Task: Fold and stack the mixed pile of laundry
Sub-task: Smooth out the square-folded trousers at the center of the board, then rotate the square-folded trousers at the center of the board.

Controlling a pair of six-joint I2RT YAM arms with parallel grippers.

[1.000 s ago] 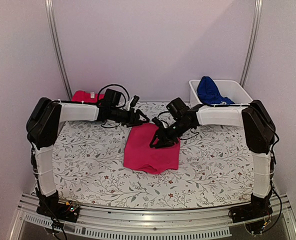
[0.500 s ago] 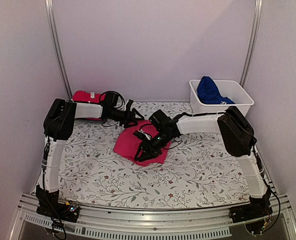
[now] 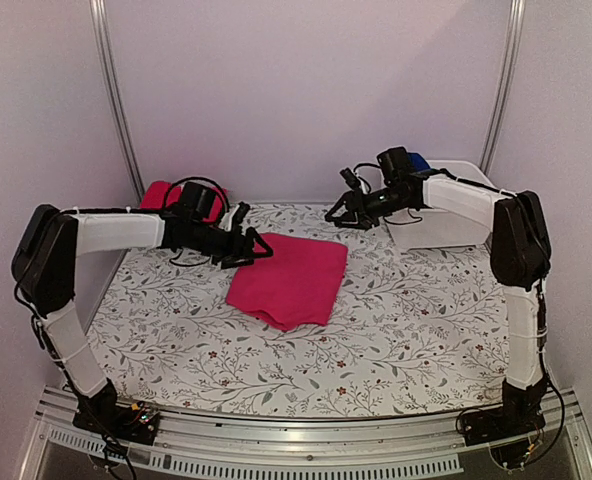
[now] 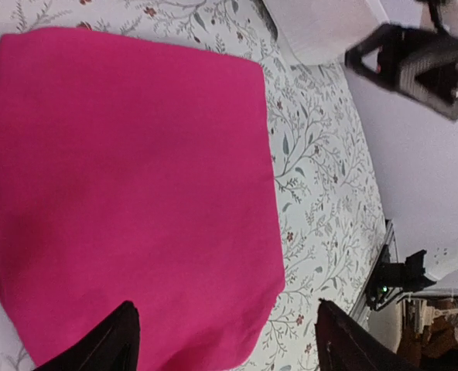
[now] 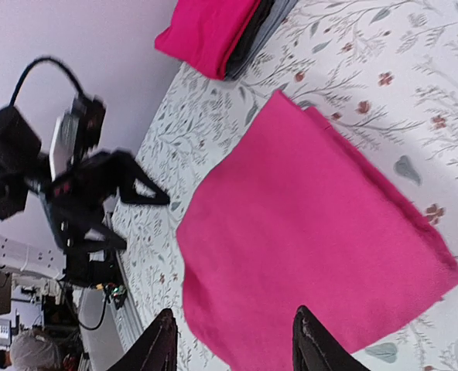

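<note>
Folding stage, pink piece: the magenta-pink folded cloth garment [image 3: 288, 283] is lying flat as a rough rectangle near the middle of the floral leaf-patterned table cloth [image 3: 406, 320], between the two arms. The left gripper [image 3: 259, 247] is hovering at the garment's far left corner, and the left wrist view is showing its dark fingers [image 4: 119, 344] spread wide with nothing between them, so the cloth is resting under its own weight alone. The right gripper [image 3: 338, 213] is hanging over the table's far side, apart from the garment and near the white rectangular plastic tub [image 3: 446, 228]; its fingers [image 5: 161, 344] are likewise standing parted and empty. A royal blue garment [image 3: 419, 161] is peeking from the tub behind the right arm, probably waiting its turn. At the far left corner a red folded garment [image 3: 159, 192] is sitting on a dark charcoal one [image 5: 254, 35], forming the stack. Judged from this layout, the pink piece is looking folded and ready for transfer onto that stack, a move calling for both grippers to be pinching opposite edges so that the layers are not sliding apart
</note>
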